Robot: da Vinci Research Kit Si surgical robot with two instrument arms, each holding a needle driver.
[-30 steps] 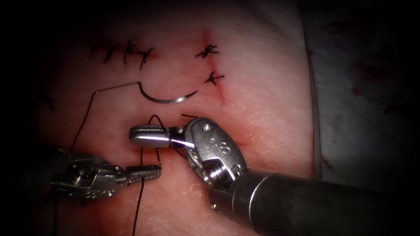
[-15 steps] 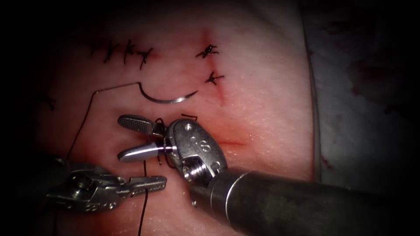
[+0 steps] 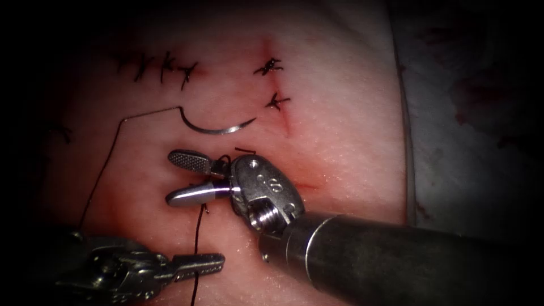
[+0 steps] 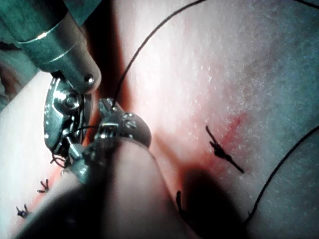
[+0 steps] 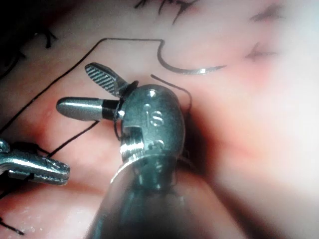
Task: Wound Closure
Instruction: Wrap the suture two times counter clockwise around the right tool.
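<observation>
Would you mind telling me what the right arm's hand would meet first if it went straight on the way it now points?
Probably bare tissue: the open right hand points toward the picture's left, and only the thread crosses farther on, though depth is unclear.

Dim, dark vignette; blurred wrist foregrounds

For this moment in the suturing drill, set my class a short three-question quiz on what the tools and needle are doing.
1. True or false: the needle is held by the right tool.
2. What does the left tool grip?
3. The right tool's jaws are: A) open, B) shut on the needle.

Key:
1. False; it lies free on the tissue, left of the cut.
2. The thread.
3. A, holding nothing.
</observation>
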